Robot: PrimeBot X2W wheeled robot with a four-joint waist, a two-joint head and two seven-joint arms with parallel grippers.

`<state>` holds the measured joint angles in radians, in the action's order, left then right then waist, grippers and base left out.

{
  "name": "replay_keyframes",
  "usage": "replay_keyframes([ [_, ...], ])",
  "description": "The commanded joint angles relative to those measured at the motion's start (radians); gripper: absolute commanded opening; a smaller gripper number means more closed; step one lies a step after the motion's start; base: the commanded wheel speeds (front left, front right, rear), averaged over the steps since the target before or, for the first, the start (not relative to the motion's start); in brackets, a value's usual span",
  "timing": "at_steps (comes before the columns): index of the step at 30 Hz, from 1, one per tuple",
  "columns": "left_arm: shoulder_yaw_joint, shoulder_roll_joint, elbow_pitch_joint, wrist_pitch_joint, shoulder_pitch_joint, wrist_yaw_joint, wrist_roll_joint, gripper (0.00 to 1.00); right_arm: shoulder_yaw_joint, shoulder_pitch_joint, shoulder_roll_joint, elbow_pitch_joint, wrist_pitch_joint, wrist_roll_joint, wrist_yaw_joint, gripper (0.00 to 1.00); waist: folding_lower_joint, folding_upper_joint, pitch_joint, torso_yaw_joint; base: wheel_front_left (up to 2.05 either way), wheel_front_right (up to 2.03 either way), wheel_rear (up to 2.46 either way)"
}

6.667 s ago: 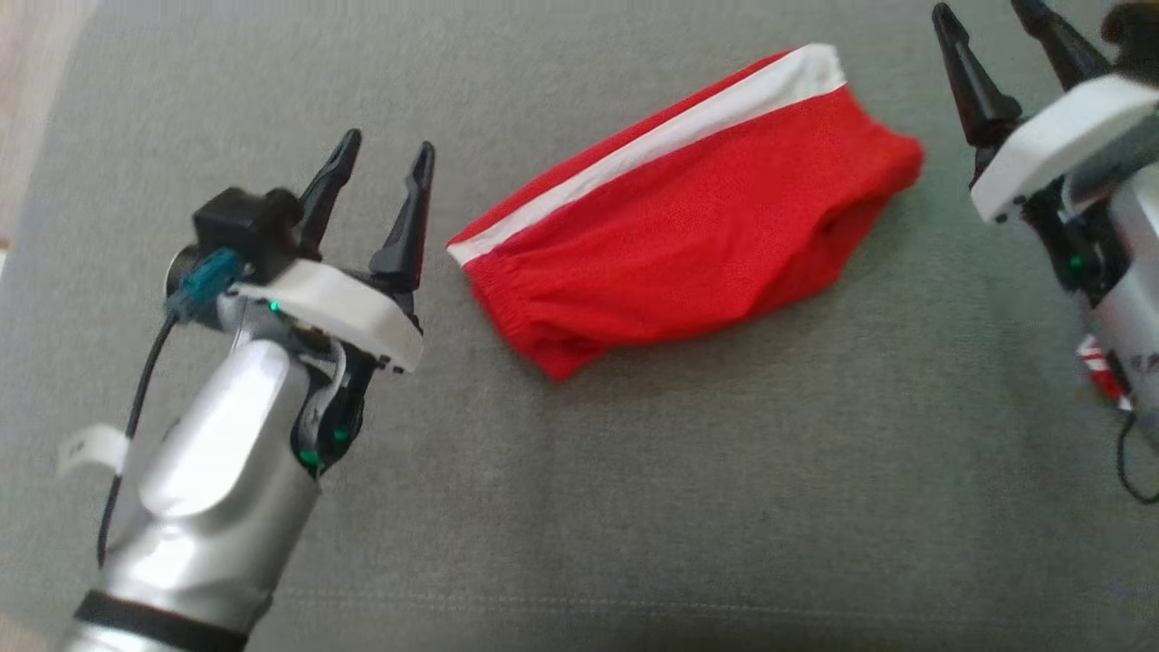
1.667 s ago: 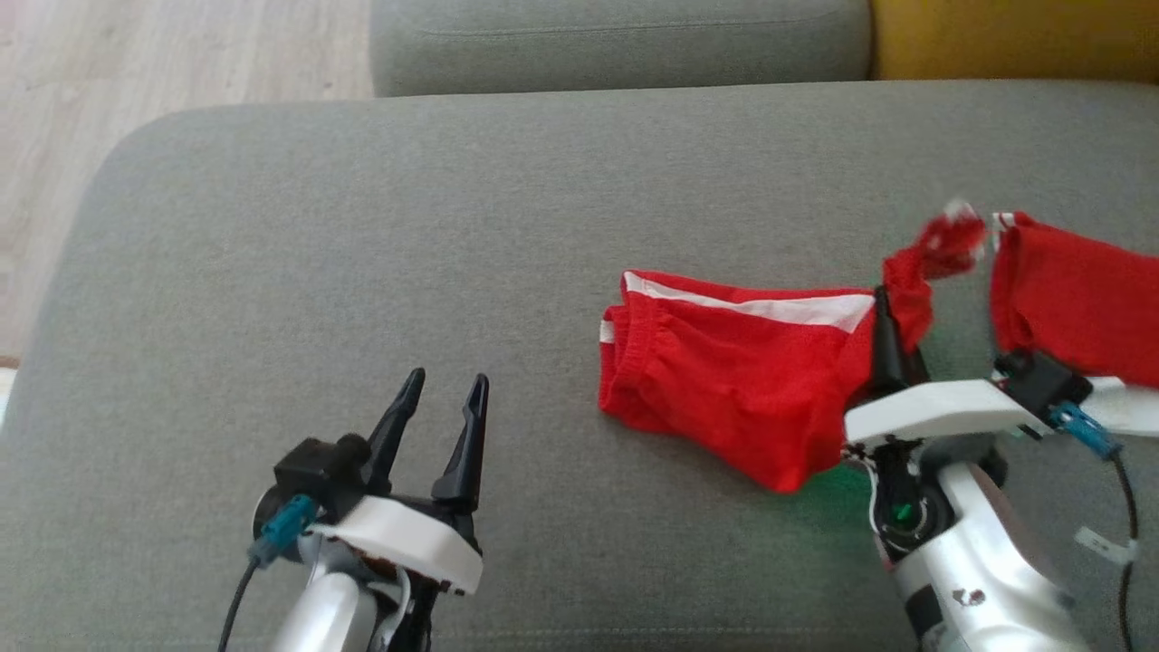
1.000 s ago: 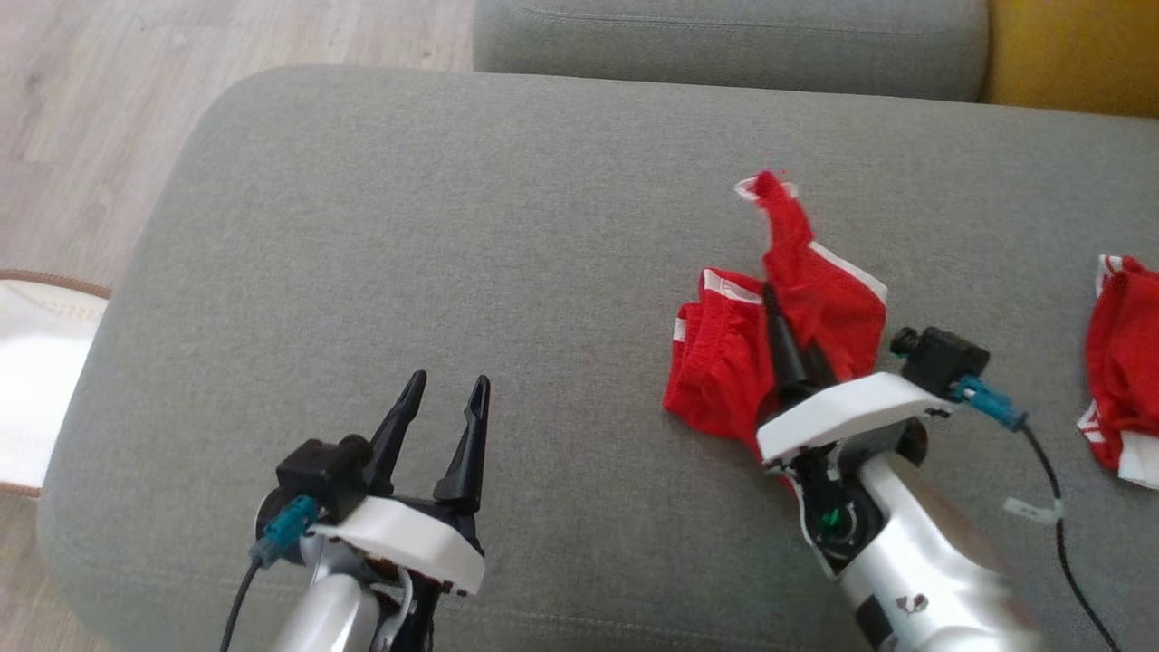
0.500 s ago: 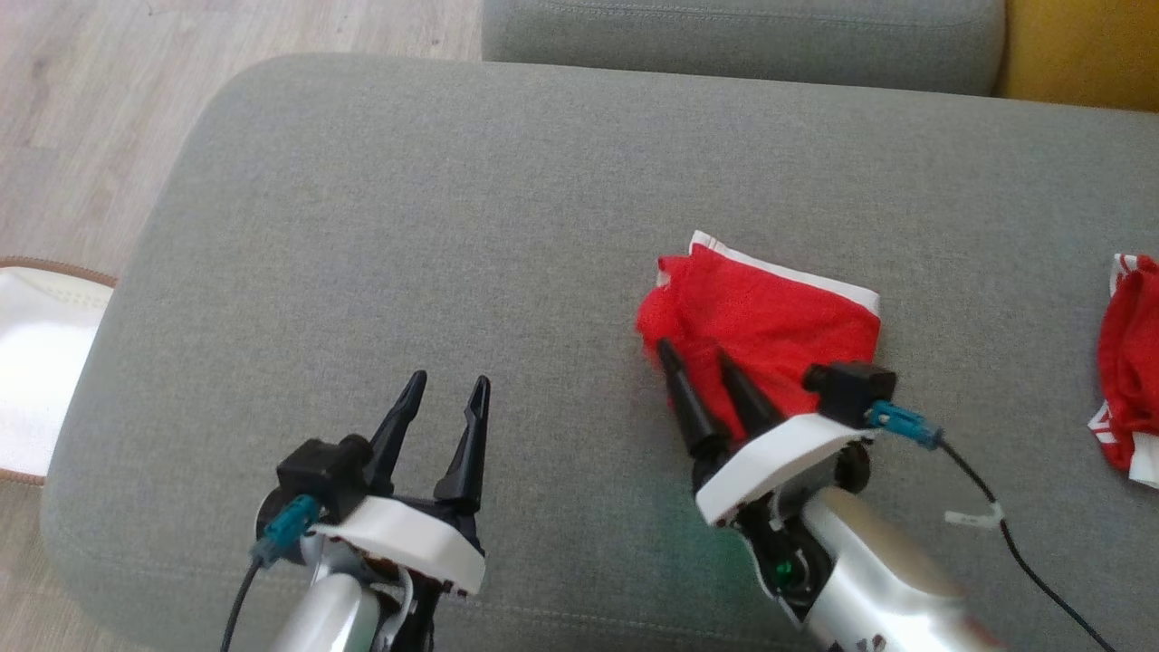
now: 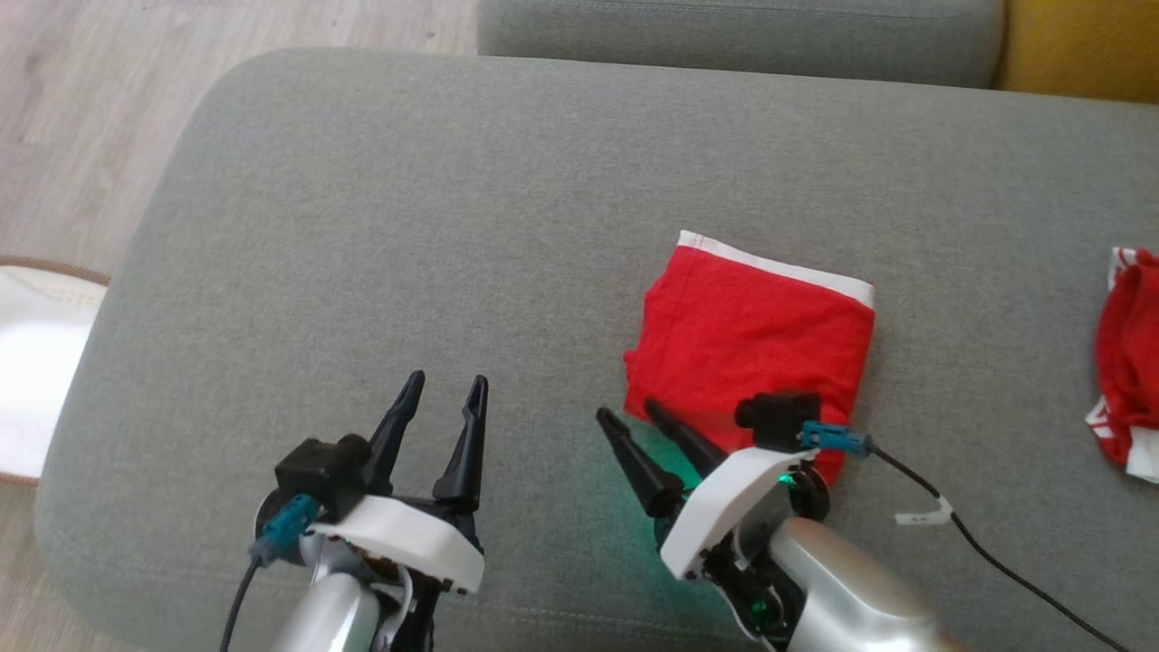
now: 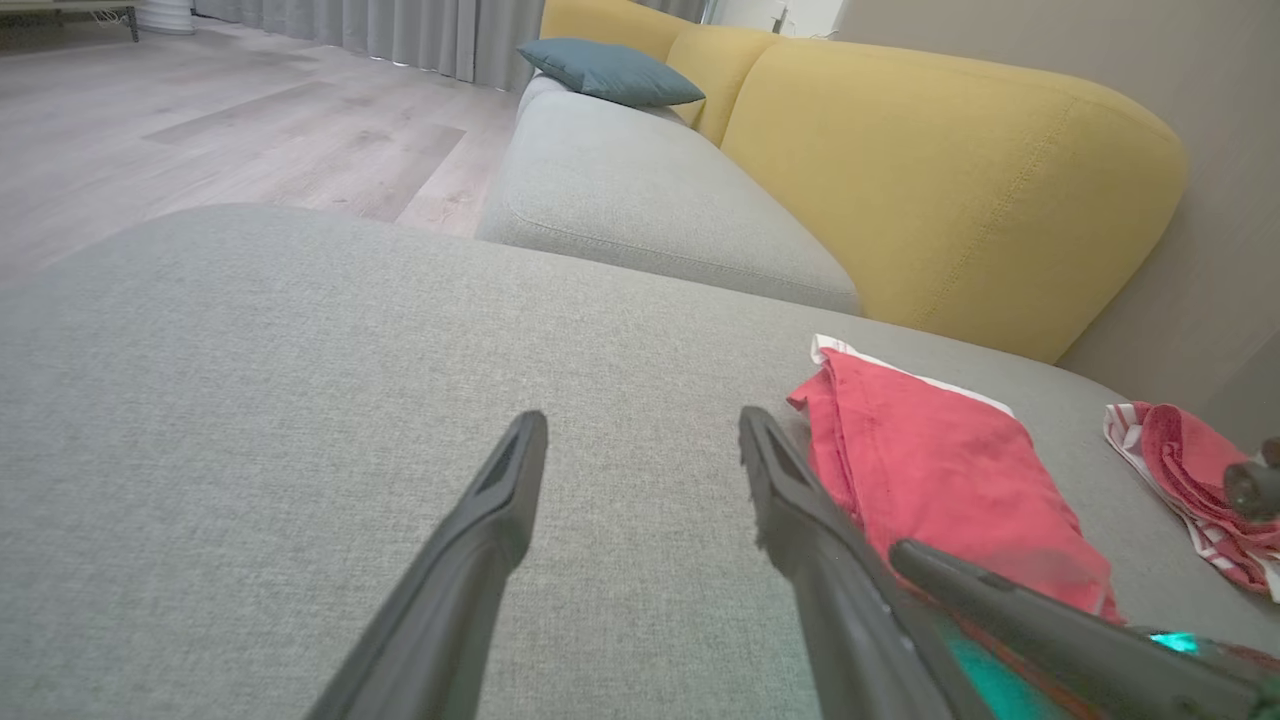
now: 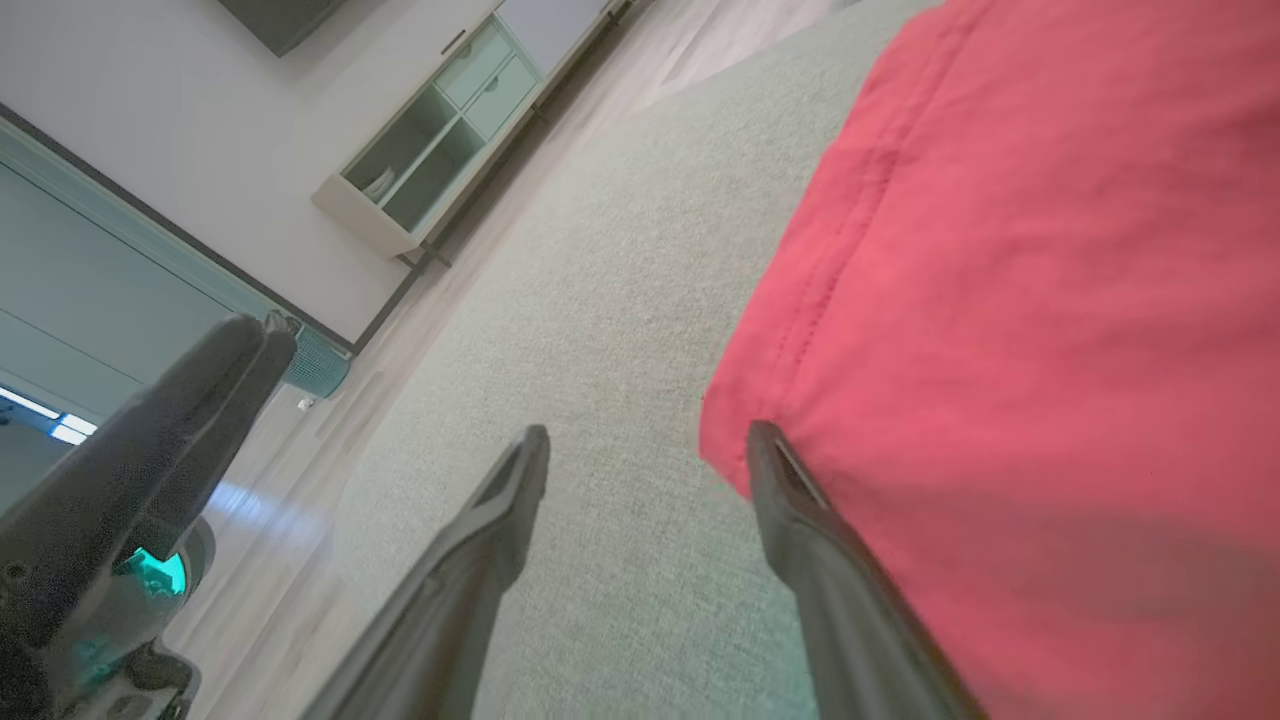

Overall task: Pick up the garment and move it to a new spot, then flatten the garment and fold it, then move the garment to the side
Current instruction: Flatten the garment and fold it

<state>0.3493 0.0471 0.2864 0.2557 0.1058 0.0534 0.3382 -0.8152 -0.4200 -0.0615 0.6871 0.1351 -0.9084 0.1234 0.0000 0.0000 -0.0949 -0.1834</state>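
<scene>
The folded shorts point(image 5: 756, 335) are lying just right of the right gripper point(image 5: 627, 410), its fingers spread and empty; the left gripper point(image 5: 448, 378), likewise spread, is hovering farther left.

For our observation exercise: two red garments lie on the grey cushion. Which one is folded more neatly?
The garment beside the right gripper: a neat rectangle with a white band on its far edge. The other garment, at the right, is folded too, but less neatly.

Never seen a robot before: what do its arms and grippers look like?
Silver forearms, white wrist plates. The left gripper and right gripper each have two long, tapered black fingers. A black camera with teal plug and cable sits on each wrist.
</scene>
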Motion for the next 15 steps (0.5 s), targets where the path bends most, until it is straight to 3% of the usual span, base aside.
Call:
replay_keyframes([
  [1, -0.030, 0.003, -0.031, 0.006, 0.038, -0.005, 0.003, 1.00, -0.021, -0.022, 0.011, -0.038, -0.004, -0.014, 0.007, 1.00, 0.0000, 0.0000, 0.002, 0.012, 0.00, 0.00, 0.00],
  [10, -0.047, 0.003, -0.041, 0.006, 0.039, -0.003, -0.003, 1.00, 0.030, -0.056, 0.011, -0.063, 0.056, 0.012, 0.007, 1.00, 0.0000, 0.0000, 0.028, 0.081, 0.00, 0.00, 0.00],
  [13, -0.058, 0.003, -0.062, 0.006, 0.038, -0.004, -0.006, 1.00, 0.104, -0.069, 0.008, -0.058, 0.092, 0.094, 0.007, 1.00, 0.0000, 0.0000, 0.042, 0.110, 0.00, 0.00, 0.00],
  [15, -0.079, 0.003, -0.096, 0.006, 0.037, -0.008, 0.013, 1.00, 0.210, -0.068, -0.019, -0.062, 0.116, 0.226, 0.007, 1.00, 0.0000, 0.0000, 0.056, 0.138, 0.00, 0.00, 0.00],
])
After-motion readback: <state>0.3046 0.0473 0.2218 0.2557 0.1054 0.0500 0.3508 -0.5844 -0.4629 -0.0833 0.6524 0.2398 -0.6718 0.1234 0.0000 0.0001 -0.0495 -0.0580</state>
